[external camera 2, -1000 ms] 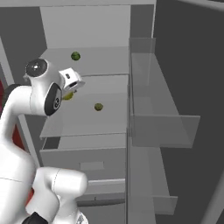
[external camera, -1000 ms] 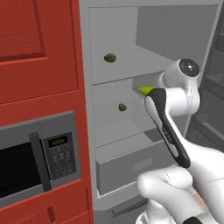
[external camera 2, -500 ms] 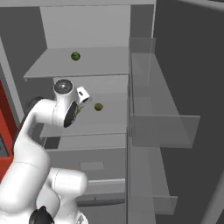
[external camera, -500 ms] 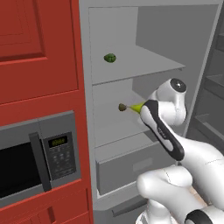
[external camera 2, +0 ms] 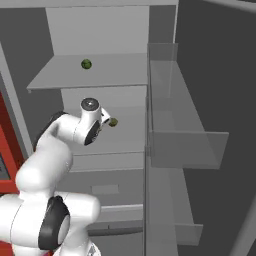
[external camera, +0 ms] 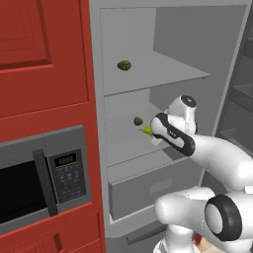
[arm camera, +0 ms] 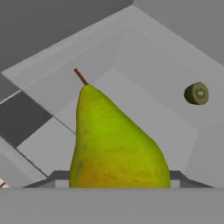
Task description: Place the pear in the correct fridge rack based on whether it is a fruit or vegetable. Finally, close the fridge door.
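Gripper: the gripper (external camera: 149,132) is closed on the pear, its fingers showing on either side of the fruit in the hand view; it reaches into the middle compartment of the open fridge, over the lower shelf
Pear: the pear (arm camera: 114,142) is yellow-green, stem end pointing away from the hand toward the back of the compartment; a thin brown stem shows at its tip; in the left base view its pointed yellow-green end (external camera: 147,130) sticks out of the gripper toward the left, just beside the brownish lump
Arm: the white arm (external camera: 212,153) rises from the lower right of the left base view and bends into the fridge; in the right base view its wrist (external camera 2: 89,125) sits in front of the lower shelf
Lower shelf: the lower shelf (external camera: 131,148) is grey and carries the brownish-olive lump (external camera: 138,120) near its back; in the hand view this lump (arm camera: 196,93) shows an olive-green cut face with a paler centre, apart from the pear, up and to the right
Upper shelf: the upper shelf (external camera: 163,74) holds a dark green round lump (external camera: 124,64) toward its rear left
Fridge door: the fridge door (external camera 2: 220,100) stands open at the right, its clear grey bins (external camera 2: 185,145) facing the compartment
Drawer: the wide grey drawer (external camera: 153,190) sits below the lower shelf, shut
Surroundings: red cabinet doors (external camera: 39,49) and a microwave (external camera: 44,175) stand left of the fridge
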Motion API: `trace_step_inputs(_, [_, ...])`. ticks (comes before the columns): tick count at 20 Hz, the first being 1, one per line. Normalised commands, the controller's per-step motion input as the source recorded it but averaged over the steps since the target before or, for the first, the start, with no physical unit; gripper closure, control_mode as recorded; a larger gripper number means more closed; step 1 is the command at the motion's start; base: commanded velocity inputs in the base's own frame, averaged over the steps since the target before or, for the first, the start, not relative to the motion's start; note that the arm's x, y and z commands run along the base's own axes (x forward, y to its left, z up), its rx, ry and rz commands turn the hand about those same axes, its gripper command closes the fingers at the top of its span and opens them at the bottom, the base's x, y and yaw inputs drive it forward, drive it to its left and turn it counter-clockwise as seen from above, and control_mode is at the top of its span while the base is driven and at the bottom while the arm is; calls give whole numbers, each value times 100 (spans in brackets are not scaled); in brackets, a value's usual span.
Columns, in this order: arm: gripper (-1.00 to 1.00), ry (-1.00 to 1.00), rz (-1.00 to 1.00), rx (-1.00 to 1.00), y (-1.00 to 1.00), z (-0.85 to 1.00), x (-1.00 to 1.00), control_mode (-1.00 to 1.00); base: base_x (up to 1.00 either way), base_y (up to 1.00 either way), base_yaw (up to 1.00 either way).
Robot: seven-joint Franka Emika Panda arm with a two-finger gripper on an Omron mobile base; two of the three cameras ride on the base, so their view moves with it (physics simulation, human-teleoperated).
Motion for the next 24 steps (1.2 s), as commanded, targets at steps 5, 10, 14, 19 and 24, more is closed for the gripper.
trace_step_inputs(5, [100, 2, 1, 0, 2, -47, 58, -100, 0, 0, 0])
trace_step_inputs(10, [100, 0, 0, 0, 0, -35, 53, -100, 0, 0, 0])
trace_step_inputs(14, [100, 0, 0, 0, 0, -44, 56, -100, 0, 0, 0])
trace_step_inputs(19, [100, 0, 0, 0, 0, -57, 59, -100, 0, 0, 0])
trace_step_inputs(24, [100, 0, 0, 0, 0, -45, 48, -100, 0, 0, 0])
